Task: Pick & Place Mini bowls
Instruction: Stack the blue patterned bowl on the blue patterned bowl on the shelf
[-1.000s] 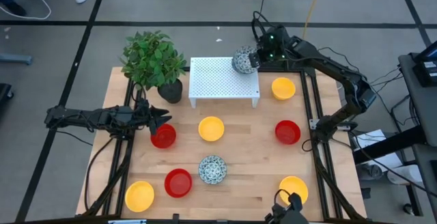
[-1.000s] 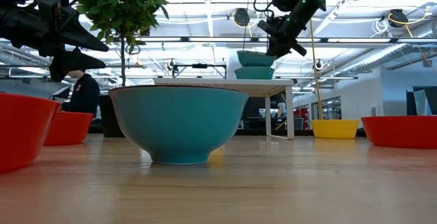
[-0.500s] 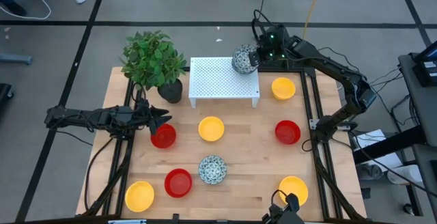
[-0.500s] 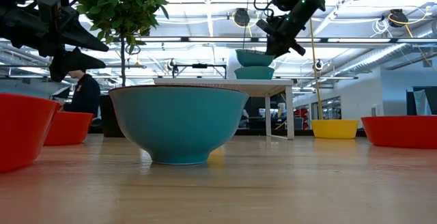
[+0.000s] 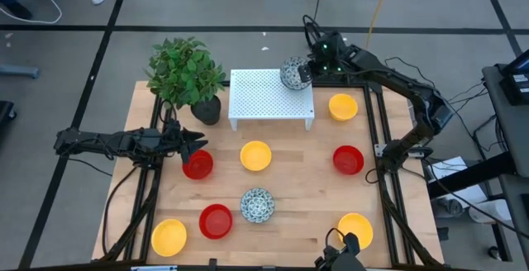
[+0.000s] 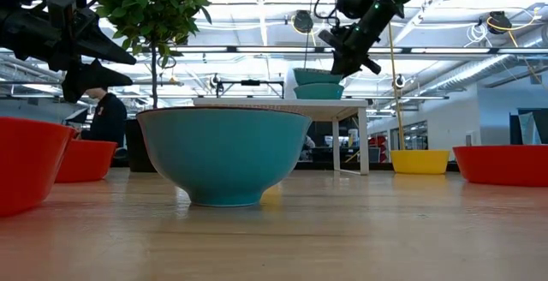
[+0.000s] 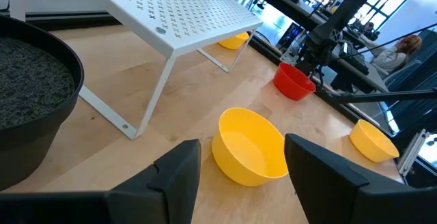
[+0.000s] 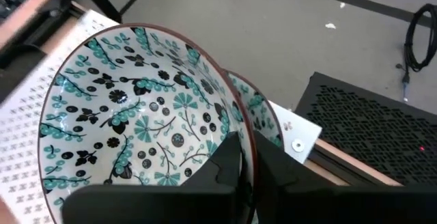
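A patterned mini bowl point(image 8: 147, 125) is being pinched by its rim in the right claw point(image 5: 307, 70), right over the back right corner of the white perforated rack point(image 5: 269, 97); a second patterned bowl point(image 8: 263, 118) is sitting just under it. The left claw point(image 5: 192, 141) is being held spread wide, next to the black plant pot point(image 5: 206, 109) and above a red bowl point(image 5: 197, 164). Other bowls, like the yellow bowl point(image 5: 255, 155), are scattered around the counter point(image 5: 302, 197).

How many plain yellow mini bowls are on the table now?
4: one yellow bowl at the table's centre, one right of the white rack, one at the near left corner, one at the near right. None seems hidden.
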You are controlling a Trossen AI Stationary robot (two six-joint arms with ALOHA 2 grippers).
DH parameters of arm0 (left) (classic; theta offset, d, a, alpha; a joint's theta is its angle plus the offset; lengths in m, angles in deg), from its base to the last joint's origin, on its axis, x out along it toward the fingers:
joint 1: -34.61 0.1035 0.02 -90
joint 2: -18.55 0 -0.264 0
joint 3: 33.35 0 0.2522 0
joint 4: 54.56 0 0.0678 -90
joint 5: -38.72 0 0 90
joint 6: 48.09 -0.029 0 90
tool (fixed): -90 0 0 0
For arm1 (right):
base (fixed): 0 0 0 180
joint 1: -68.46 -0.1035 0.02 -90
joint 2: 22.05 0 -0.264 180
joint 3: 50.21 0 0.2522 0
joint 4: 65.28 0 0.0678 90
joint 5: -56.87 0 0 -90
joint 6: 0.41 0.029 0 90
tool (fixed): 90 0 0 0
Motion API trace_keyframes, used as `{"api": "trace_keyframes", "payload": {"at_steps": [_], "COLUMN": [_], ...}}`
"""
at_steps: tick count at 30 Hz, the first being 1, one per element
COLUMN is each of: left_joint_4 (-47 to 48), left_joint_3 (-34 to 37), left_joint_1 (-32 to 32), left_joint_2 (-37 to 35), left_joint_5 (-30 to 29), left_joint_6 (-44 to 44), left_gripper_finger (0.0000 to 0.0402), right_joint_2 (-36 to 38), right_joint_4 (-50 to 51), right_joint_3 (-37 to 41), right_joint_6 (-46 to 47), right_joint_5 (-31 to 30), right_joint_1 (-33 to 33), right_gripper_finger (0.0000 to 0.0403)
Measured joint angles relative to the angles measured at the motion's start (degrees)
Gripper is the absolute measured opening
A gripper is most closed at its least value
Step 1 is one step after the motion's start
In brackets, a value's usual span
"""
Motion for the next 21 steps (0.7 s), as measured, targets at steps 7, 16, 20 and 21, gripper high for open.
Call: {"api": "trace_keyframes", "payload": {"at_steps": [7,16,20,21], "left_joint_4": [0.0,0.0,0.0,0.0], "left_joint_3": [0.0,0.0,0.0,0.0], "left_joint_1": [0.0,0.0,0.0,0.0], "left_joint_2": [0.0,0.0,0.0,0.0], "left_joint_5": [0.0,0.0,0.0,0.0], "left_joint_6": [0.0,0.0,0.0,0.0], "left_gripper_finger": [0.0216,0.0216,0.0216,0.0216], "right_joint_2": [0.0,0.0,0.0,0.0], "right_joint_4": [-0.3,-0.4,-0.6,-0.5], "right_joint_3": [-0.1,-0.1,-0.1,-0.1], "right_joint_6": [-0.4,-0.4,-0.5,-0.5], "right_joint_5": [-1.5,-1.4,-1.4,-1.4], "right_joint_1": [0.0,0.0,0.0,0.0], "right_gripper_finger": [0.0012,0.0048,0.0062,0.0065]}}
